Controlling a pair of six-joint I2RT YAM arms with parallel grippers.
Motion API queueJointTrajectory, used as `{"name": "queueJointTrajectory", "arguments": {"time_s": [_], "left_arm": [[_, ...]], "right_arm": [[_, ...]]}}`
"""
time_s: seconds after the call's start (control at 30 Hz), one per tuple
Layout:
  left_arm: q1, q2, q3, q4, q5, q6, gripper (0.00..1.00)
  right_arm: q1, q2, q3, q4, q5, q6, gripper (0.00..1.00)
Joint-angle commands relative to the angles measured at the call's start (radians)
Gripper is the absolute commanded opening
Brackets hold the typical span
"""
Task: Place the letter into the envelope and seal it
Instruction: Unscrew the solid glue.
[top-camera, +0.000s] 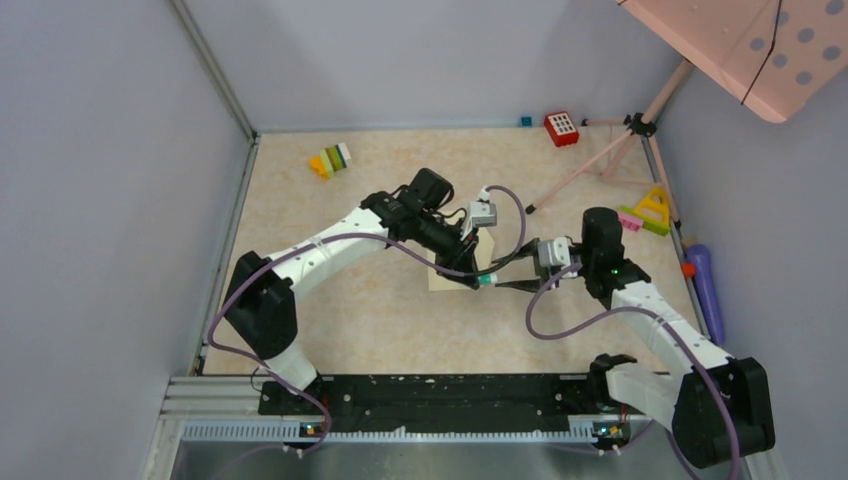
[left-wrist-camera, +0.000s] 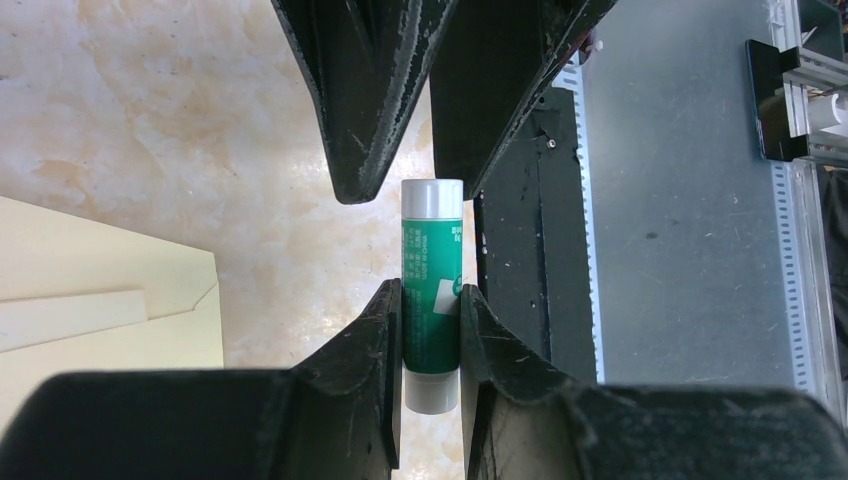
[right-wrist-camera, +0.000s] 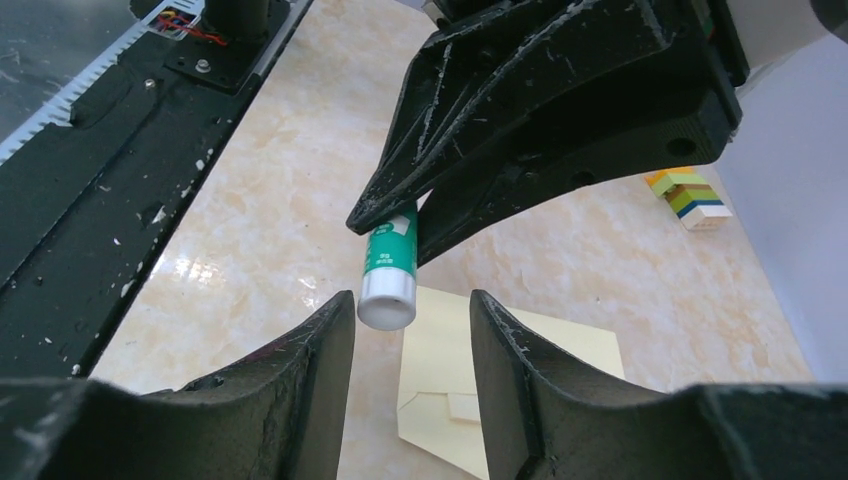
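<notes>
Above the table (top-camera: 380, 320), the left gripper (left-wrist-camera: 431, 295) clamps a green glue stick (left-wrist-camera: 431, 260) by its lower body, holding it in the air. The right gripper (right-wrist-camera: 412, 305) stands with its jaws apart around the white cap, gripping nothing. The envelope (right-wrist-camera: 520, 370) lies flat and unheld on the table just below and beyond the two grippers, and whether the letter is inside cannot be told.

The likely trouble is at the cap. In the right wrist view it sits off-centre, close against one finger, so a closing pinch may shove the stick sideways rather than seize it. A pull off the stick's axis could twist it in the left grip — or drag it free, dropping it onto the envelope. If the cap comes away suddenly, it may skitter off. The loose envelope could also shift under any knock.
</notes>
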Motion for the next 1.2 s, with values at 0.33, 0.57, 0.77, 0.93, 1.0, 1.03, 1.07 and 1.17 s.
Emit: {"name": "queueJointTrajectory", "arguments": {"time_s": [0.33, 0.57, 0.77, 0.93, 1.0, 1.03, 1.07, 1.17], "left_arm": [[0.001, -0.008, 0.043, 0.004, 0.019, 0.009, 0.00], [0.001, -0.004, 0.041, 0.010, -0.001, 0.004, 0.00], [0.001, 0.004, 0.044, 0.010, -0.010, 0.004, 0.00], [-0.001, 0.007, 0.044, 0.012, -0.018, 0.002, 0.00], [0.000, 0.006, 0.044, 0.013, -0.020, 0.001, 0.00], [-0.001, 0.007, 0.044, 0.013, -0.022, 0.000, 0.00], [0.000, 0.007, 0.044, 0.013, -0.023, 0.001, 0.00], [0.000, 0.008, 0.046, 0.014, -0.033, 0.000, 0.00]], "right_arm": [[0.002, -0.007, 0.044, -0.214, -0.082, -0.272, 0.32], [0.004, -0.002, 0.054, -0.218, -0.090, -0.267, 0.39], [0.005, -0.001, 0.057, -0.217, -0.091, -0.259, 0.38], [0.006, 0.009, 0.067, -0.211, -0.093, -0.231, 0.37], [0.007, 0.011, 0.070, -0.211, -0.093, -0.227, 0.36], [0.006, 0.012, 0.071, -0.211, -0.093, -0.227, 0.36], [0.008, 0.012, 0.071, -0.212, -0.093, -0.227, 0.36], [0.013, 0.014, 0.071, -0.211, -0.093, -0.223, 0.34]]}}
